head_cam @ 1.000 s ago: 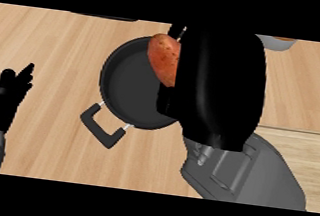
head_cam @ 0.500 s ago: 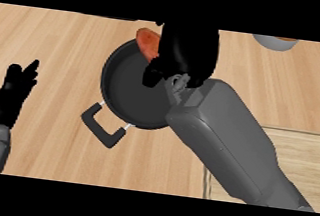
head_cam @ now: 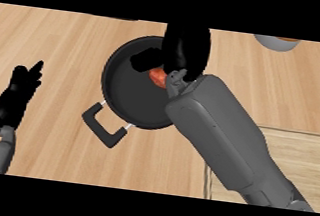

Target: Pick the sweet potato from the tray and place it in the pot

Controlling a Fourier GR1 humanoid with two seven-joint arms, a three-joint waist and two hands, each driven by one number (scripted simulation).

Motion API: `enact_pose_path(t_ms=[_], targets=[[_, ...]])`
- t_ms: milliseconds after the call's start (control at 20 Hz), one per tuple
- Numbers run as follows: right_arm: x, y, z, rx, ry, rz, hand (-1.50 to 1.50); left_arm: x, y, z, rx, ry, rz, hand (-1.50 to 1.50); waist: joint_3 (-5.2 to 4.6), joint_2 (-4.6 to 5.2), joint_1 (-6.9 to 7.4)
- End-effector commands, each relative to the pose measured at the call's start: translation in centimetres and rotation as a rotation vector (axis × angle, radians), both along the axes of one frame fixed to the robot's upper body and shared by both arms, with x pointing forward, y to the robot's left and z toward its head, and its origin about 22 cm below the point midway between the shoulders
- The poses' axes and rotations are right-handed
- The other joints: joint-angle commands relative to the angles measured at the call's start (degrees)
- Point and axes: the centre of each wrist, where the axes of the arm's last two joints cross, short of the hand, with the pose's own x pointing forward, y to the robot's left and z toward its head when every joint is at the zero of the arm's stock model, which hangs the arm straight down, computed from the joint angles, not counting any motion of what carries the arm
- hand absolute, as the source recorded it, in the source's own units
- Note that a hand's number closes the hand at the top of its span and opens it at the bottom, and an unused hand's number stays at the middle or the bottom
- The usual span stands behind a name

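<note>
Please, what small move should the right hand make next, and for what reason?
Probably it should open its fingers and release the sweet potato. The right hand is over the dark pot, and the orange sweet potato shows just under the hand, inside the pot's rim. I cannot tell whether it already touches the bottom, so a slight lowering first may be safer.

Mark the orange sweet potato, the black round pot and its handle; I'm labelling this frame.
orange sweet potato point(head_cam: 156, 75), head view, visible end.
black round pot point(head_cam: 124, 93), head view, inner floor.
pot handle point(head_cam: 103, 128), head view, black grip.
</note>
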Motion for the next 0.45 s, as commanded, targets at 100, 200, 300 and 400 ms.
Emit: enact_pose_path(t_ms=[100, 200, 300, 400], targets=[[0.0, -0.5, -0.7, 0.293, -0.182, -0.146, -1.50, -1.3, 0.2, -1.8, 0.007, 0.005, 0.013, 0.00, 0.00, -0.25, -0.88], [0.7, -1.7, 0.2, 0.334, -0.227, -0.187, -1.50, -1.1, 1.5, -0.8, -0.001, 0.003, 0.032, 0.00, 0.02, -0.45, -2.08], [0.0, -3.3, -0.9, 0.356, -0.255, -0.224, -1.50, -1.5, 2.4, -0.8, 0.008, 0.005, 0.076, 0.00, 0.04, -0.75, -3.31], [-0.8, -5.1, -1.4, 0.377, -0.266, -0.264, -1.50, -3.3, 2.5, -1.2, -0.004, 0.004, 0.057, 0.00, 0.06, -1.07, -3.36]])
